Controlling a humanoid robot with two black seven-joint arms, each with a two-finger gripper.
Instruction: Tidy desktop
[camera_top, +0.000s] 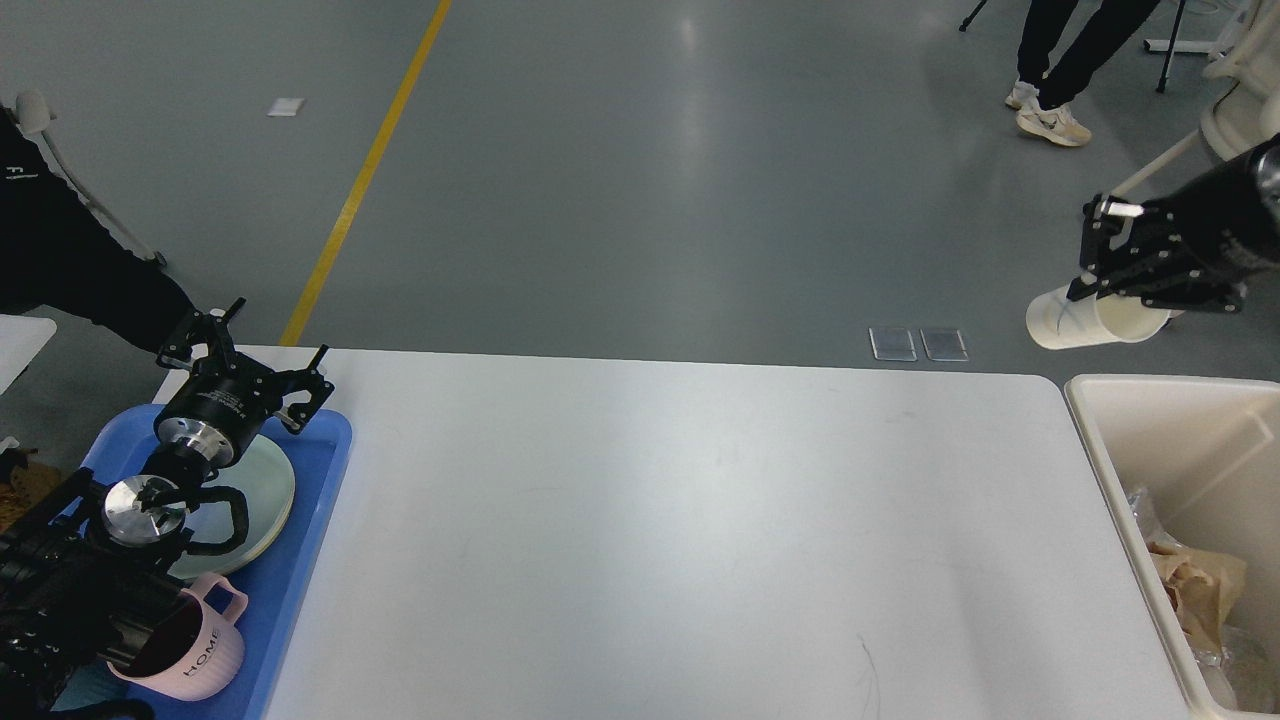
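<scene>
The white desktop (680, 520) fills the lower middle of the head view and its middle is bare. My right gripper (1098, 283) is raised high at the right edge, beyond the table's far right corner. It is shut on a white paper cup (1085, 322) that lies tilted on its side in the air, above and just behind the beige bin (1120, 420). My left gripper (252, 360) is open and empty, hovering over the far end of the blue tray (325, 470) at the table's left edge.
The blue tray holds a pale green plate (272, 480) and a pink mug (200, 655). The beige bin holds crumpled brown paper (1195, 590). A person's legs (1060, 70) and a wheeled chair base stand on the grey floor at the far right.
</scene>
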